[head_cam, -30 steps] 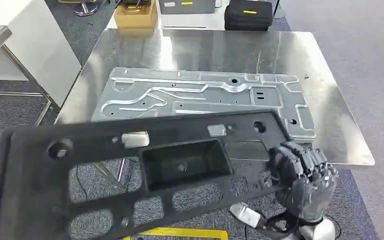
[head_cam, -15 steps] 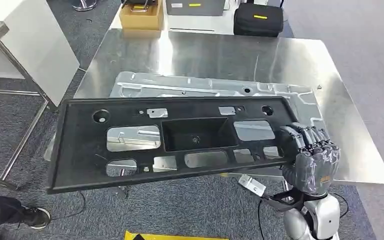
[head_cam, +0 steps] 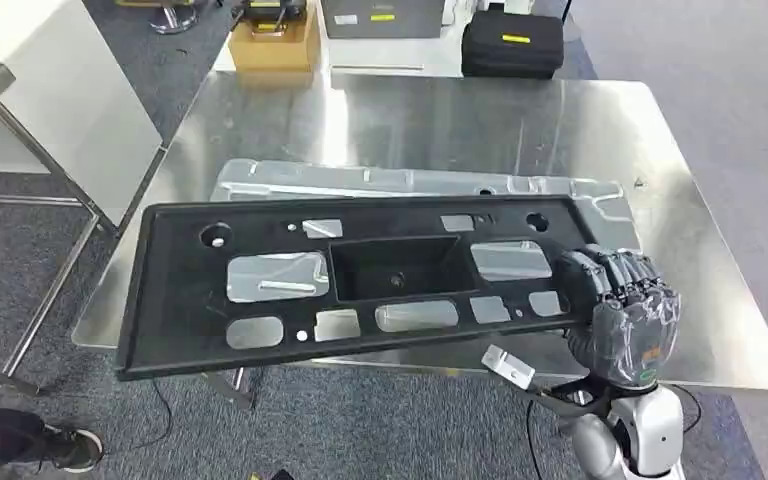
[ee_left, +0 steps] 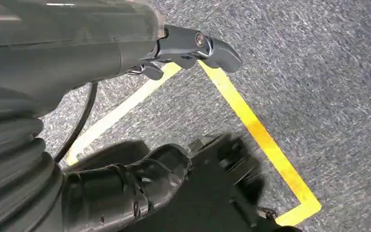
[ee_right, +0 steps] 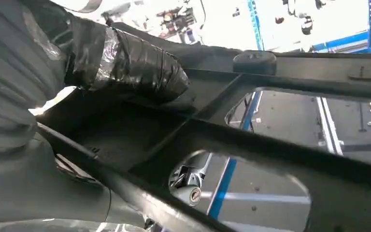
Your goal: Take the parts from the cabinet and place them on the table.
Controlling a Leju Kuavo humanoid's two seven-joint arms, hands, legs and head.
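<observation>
The robot's right hand (head_cam: 623, 318) grips the right end of a long black plastic panel (head_cam: 360, 280), its fingers (head_cam: 615, 275) curled over the upper face and the thumb apparently tucked beneath, though the underside grip is only partly visible in the right wrist view. The panel, pierced by cut-outs and a central recessed box, hangs nearly level above the steel table (head_cam: 430, 110), its far edge over the tabletop and its near edge jutting past the table's front rim. Directly under it lies a silver stamped metal plate (head_cam: 410, 183), already on the table and showing through the openings. The left hand (ee_left: 125, 193) hangs low over grey carpet marked with yellow tape (ee_left: 251, 125); its fingers look loosely curled with nothing in them, but the frame is too dark and blurred to say for certain. Beyond the table sit a cardboard box (head_cam: 270, 45) and a black case (head_cam: 512, 42).

Held from one end only, the panel will tend to droop at its free left end. Setting it down well likely means carrying it further over the tabletop, lowering it flat so that the far end does not scrape or shift the plate, and releasing only once the weight rests fully on a surface.
</observation>
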